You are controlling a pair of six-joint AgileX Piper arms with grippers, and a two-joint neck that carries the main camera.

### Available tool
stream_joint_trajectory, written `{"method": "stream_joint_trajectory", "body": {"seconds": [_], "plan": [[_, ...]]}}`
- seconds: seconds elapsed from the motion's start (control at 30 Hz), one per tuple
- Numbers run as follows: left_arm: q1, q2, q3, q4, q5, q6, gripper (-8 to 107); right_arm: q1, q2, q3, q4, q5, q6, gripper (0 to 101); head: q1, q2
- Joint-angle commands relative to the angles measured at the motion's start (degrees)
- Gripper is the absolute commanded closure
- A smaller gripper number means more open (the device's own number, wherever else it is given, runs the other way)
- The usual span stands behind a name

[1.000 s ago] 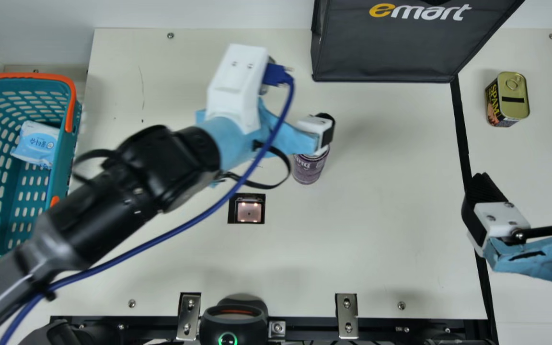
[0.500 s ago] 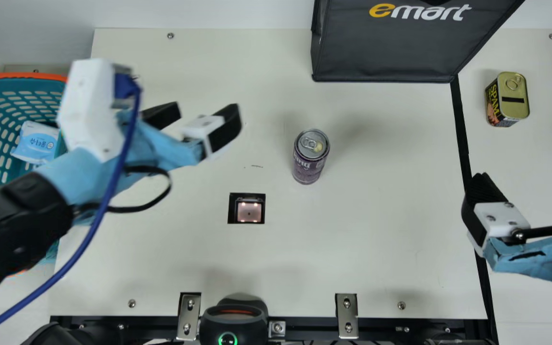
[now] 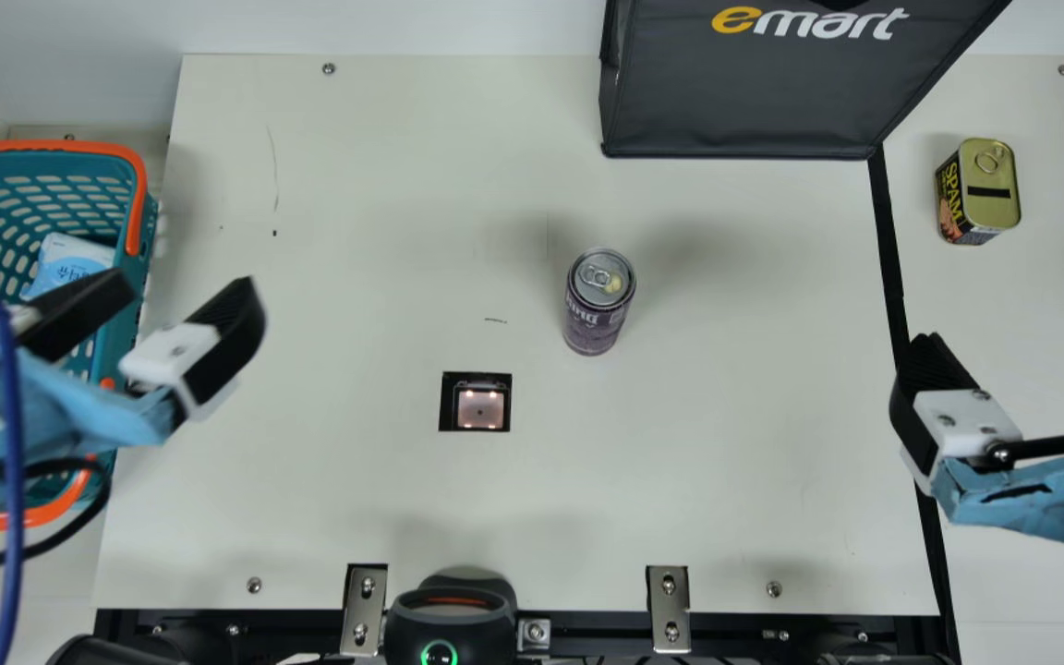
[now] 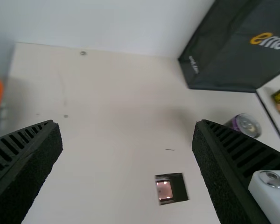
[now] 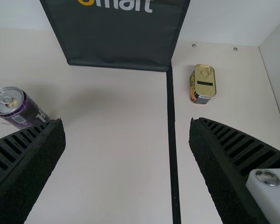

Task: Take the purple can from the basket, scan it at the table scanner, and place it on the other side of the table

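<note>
My left gripper (image 3: 183, 294) is at the main view's left, over the basket's (image 3: 137, 199) right side, open and empty. The purple can (image 3: 593, 319) stands upright near the table's middle, right of and behind the scanner (image 3: 480, 408). At the right edge is my right gripper (image 3: 1020, 349), also open and holding nothing. In the left wrist view, the left gripper (image 4: 127, 135) has its fingers wide apart; the can (image 4: 246, 125) is partly behind one finger. The right wrist view has the right gripper (image 5: 127, 133) spread, with the can (image 5: 19, 111) beyond a finger.
A dark bag (image 3: 754, 92) stands at the back. A yellow-topped meat tin (image 3: 977, 192) is at the back right, past the black line (image 3: 889, 249). A blue and white packet (image 3: 67, 263) lies in the basket. A black device (image 3: 451, 621) sits at the front edge.
My left gripper has let go of the can and swung left to the basket, its fingers now apart. The can has stayed upright in place, and the right arm has kept still.
</note>
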Motion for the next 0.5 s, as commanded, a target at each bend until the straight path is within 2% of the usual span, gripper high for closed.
{"method": "stream_joint_trajectory", "body": {"seconds": [0.0,0.03,0.07,0.17,0.4,0.47], "plan": [[1.21,-2.54,-0.50,2.01,3.89,0.60,9,0.00,0.00,0.00,0.00,0.00,0.00,6,-1.75,0.00],[1.65,-3.35,-0.78,2.78,4.66,1.06,9,0.00,0.00,0.00,0.00,0.00,0.00,6,-1.75,0.00],[1.22,-2.18,-0.62,1.58,2.53,0.71,9,0.00,0.00,0.00,0.00,0.00,0.00,6,-1.75,0.00],[1.55,-3.39,-0.73,2.81,4.59,1.03,9,0.00,0.00,0.00,0.00,0.00,0.00,6,-1.75,0.00],[1.54,-3.39,-0.73,2.70,4.72,1.03,9,0.00,0.00,0.00,0.00,0.00,0.00,6,-1.75,0.00],[1.54,-3.39,-0.73,2.70,4.72,1.03,9,0.00,0.00,0.00,0.00,0.00,0.00,6,-1.75,-2.67]]}}
